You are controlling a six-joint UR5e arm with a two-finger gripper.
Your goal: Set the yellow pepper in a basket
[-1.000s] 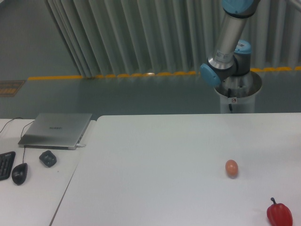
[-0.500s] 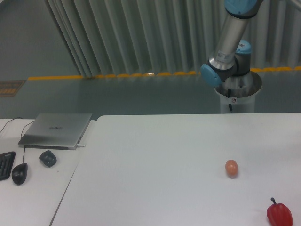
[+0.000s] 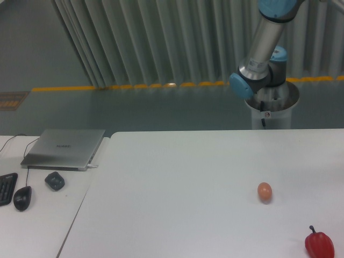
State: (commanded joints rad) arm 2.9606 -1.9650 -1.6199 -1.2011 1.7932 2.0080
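No yellow pepper and no basket show in the camera view; both are out of view. Only part of my arm [image 3: 262, 54] shows at the upper right, rising from its pedestal [image 3: 271, 110] behind the table and leaving the frame at the top. My gripper is out of view. On the white table [image 3: 177, 183] lie a brown egg [image 3: 264, 192] at the right and a red pepper [image 3: 319, 244] at the front right corner.
On a side table to the left stand a closed laptop [image 3: 64, 148], a small dark object [image 3: 55, 180], a black mouse [image 3: 22, 198] and the edge of a keyboard [image 3: 6, 188]. A grey curtain hangs behind.
The upper arm link has shifted slightly to the right. Nothing on the table has moved.
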